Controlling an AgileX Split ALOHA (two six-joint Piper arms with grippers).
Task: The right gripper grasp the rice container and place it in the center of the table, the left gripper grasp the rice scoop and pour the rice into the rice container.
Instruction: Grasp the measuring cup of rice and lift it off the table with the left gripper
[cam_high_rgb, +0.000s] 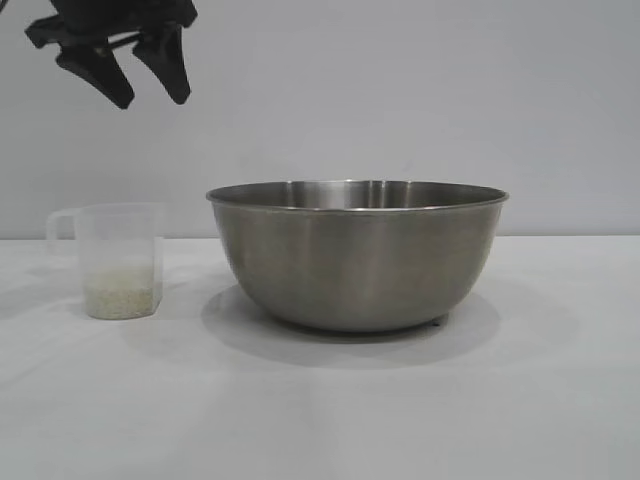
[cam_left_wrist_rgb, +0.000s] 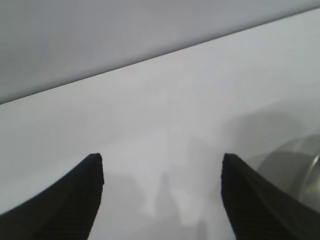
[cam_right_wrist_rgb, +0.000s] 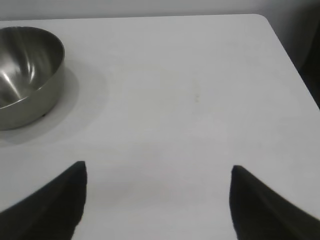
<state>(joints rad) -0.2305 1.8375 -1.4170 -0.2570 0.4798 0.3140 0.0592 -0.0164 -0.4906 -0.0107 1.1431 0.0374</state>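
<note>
The rice container (cam_high_rgb: 357, 255), a large steel bowl, stands on the white table (cam_high_rgb: 320, 410) at the middle; it also shows in the right wrist view (cam_right_wrist_rgb: 25, 75). The rice scoop (cam_high_rgb: 118, 260), a small translucent cup with a loop handle, stands upright to its left with a pale layer of rice (cam_high_rgb: 122, 296) at the bottom. My left gripper (cam_high_rgb: 128, 68) hangs open and empty high above the scoop; in the left wrist view (cam_left_wrist_rgb: 162, 162) a curved edge of the steel bowl shows beside one finger. My right gripper (cam_right_wrist_rgb: 159, 169) is open and empty over bare table, apart from the bowl.
The table's rounded far corner and edge (cam_right_wrist_rgb: 280, 45) show in the right wrist view, with dark space beyond. A plain grey wall (cam_high_rgb: 400, 90) stands behind the table.
</note>
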